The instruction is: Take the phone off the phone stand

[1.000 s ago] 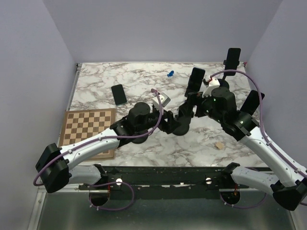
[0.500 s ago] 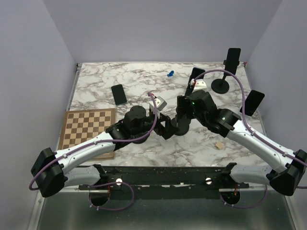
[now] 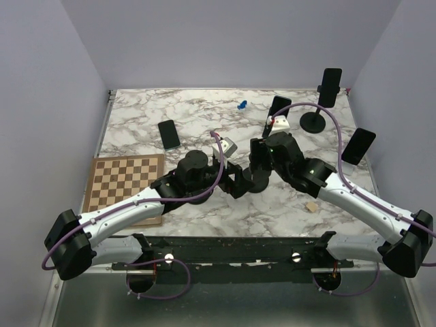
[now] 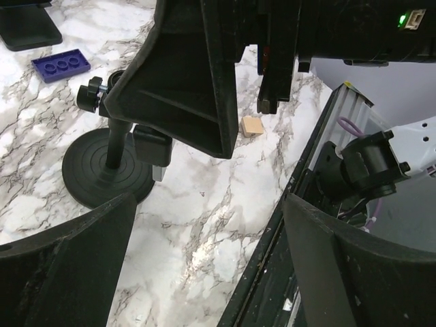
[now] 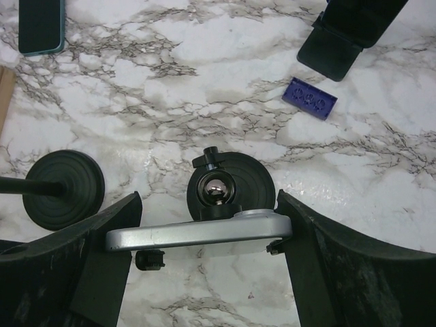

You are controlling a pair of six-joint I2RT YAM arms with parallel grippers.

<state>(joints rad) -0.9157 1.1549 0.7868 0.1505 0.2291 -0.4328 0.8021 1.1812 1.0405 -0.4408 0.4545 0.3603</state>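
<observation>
Phone sits edge-on atop the phone stand, lower centre of your right wrist view. Right gripper is spread wide and straddles it, likely to pinch its ends. Your left gripper is also open, raised beside the stand, probably to brace it

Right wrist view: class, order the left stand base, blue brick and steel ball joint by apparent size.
1. left stand base
2. blue brick and steel ball joint: near alike, and the ball sits nearer the camera, so unranked.
</observation>
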